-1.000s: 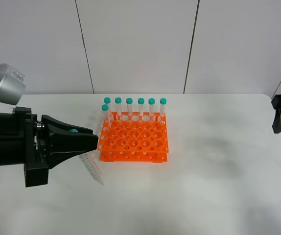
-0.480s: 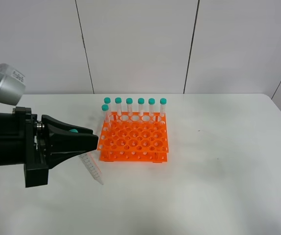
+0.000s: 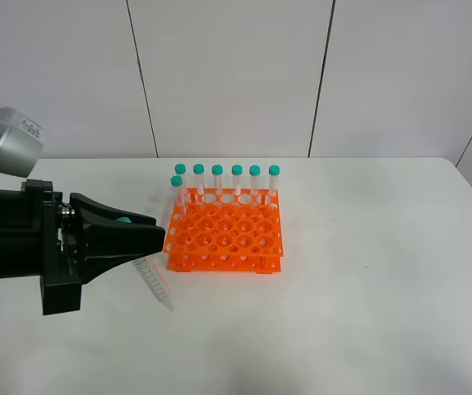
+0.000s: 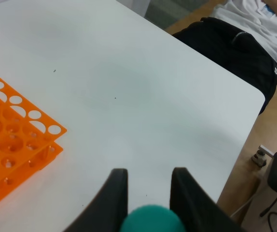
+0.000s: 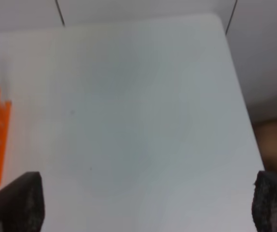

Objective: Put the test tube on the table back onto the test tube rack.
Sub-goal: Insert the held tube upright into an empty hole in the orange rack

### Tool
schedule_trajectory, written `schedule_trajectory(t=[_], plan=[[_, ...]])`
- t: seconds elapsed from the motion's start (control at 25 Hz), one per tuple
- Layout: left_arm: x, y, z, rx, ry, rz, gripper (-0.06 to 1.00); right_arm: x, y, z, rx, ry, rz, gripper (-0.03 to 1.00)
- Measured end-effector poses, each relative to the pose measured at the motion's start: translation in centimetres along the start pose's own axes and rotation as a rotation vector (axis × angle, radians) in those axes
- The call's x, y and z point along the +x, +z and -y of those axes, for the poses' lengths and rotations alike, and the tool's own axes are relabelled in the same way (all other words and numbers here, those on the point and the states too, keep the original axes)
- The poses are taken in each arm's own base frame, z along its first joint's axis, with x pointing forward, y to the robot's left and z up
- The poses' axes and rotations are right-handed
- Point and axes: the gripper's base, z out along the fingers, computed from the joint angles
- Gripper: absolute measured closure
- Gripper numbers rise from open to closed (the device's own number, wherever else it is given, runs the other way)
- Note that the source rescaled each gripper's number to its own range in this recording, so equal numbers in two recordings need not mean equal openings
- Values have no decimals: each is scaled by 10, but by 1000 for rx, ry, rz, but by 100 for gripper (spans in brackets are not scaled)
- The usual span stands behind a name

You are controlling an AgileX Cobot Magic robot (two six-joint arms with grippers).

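Transfer step: left gripper (image 3: 155,235) clamped on tube (image 3: 155,284) beside rack (image 3: 228,239); next likely needs uprighting over a free hole

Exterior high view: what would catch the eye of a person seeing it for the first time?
First the bright orange rack in the middle of the white table, with a row of teal-capped tubes standing along its far edge. Then the big black left tool at the left, shut on one more tube that slants down beside the rack.
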Motion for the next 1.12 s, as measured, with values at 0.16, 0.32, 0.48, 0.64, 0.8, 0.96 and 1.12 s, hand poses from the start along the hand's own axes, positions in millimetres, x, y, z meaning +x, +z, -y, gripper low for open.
schedule_trajectory(t=[0.16,0.32,0.48,0.64,0.8,0.96,1.12], plan=[[0,0,0,0,0,0,94,14,-33,2,2,6,106,-3],[0,0,0,0,1,0,94,25,-50,2,4,9,164,-3],[0,0,0,0,3,0,94,41,-43,1,-5,10,132,-3],[0,0,0,0,4,0,94,63,-18,-4,-40,25,36,-3],[0,0,0,0,4,0,94,85,12,-7,-47,21,-89,-3],[0,0,0,0,4,0,94,107,36,-10,-60,4,-202,-3],[0,0,0,0,4,0,94,122,50,-12,-75,-9,-251,-3]])
